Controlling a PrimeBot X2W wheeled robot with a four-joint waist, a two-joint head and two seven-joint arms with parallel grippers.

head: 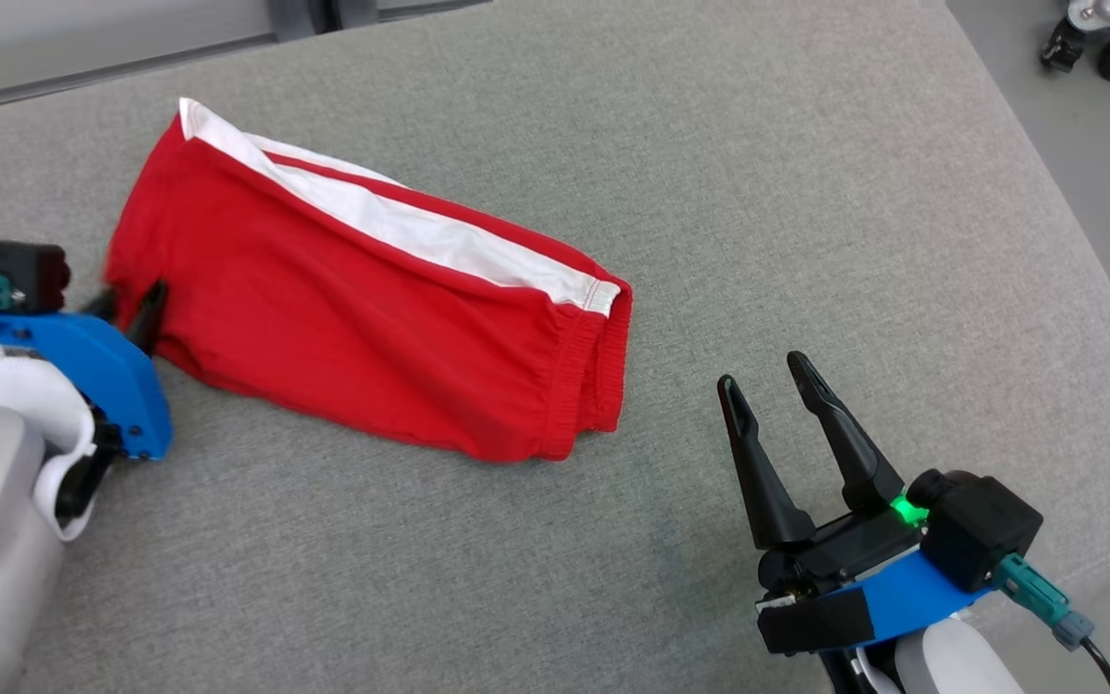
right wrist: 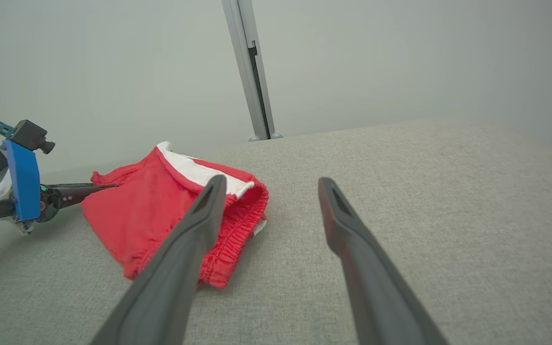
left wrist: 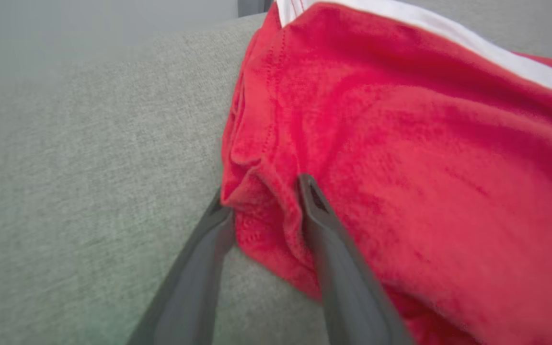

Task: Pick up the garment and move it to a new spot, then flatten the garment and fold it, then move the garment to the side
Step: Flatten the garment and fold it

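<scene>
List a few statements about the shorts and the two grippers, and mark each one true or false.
1. The shorts are red with a white stripe. True.
2. The right gripper holds the shorts. False: it is open and apart from them.
3. The left gripper has a fold at the shorts' edge between its fingers. True.
4. The shorts lie on a wooden table. False: they lie on a grey cloth surface.

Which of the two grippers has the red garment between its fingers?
The left gripper: a fold of the red garment lies between its fingers. The right gripper stands open, apart from it.
</scene>
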